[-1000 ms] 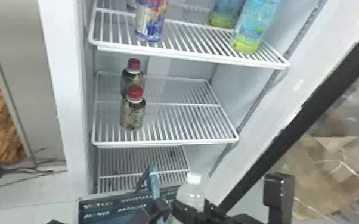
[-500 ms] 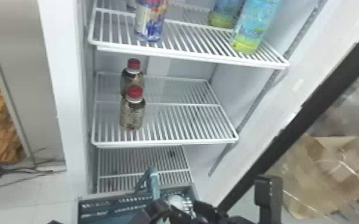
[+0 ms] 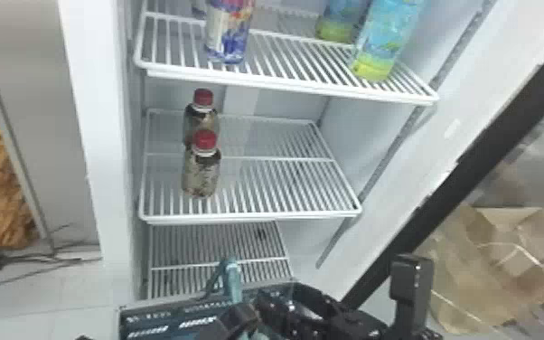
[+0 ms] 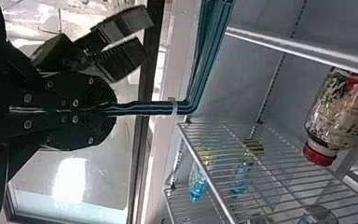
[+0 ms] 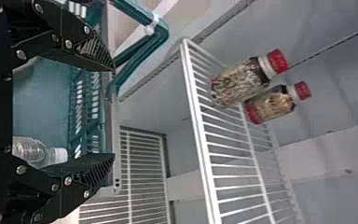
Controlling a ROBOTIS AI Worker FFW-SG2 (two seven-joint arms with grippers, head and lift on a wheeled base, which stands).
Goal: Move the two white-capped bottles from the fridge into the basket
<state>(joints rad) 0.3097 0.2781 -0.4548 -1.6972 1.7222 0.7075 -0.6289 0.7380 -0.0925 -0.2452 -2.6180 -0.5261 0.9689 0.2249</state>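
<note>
While the left gripper [image 3: 245, 315] and right gripper [image 3: 279, 295] are seen at the basket [image 3: 162, 305] in the head view, its handle [image 4: 216, 42] is at the shut left jaws in the left wrist view; in the right wrist view, jaws are spread, one bottle [image 5: 27, 149] laid inside the basket.

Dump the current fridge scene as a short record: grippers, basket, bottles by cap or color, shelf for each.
left gripper: shut, at the basket's handle
right gripper: open, fingers wide apart, at the basket
basket: in front of the fridge's lower part
white-capped bottle: in basket; one clearly visible
red-capped bottles: two, upright, one behind the other, middle shelf
blue-and-green bottles: two, upper shelf
</note>
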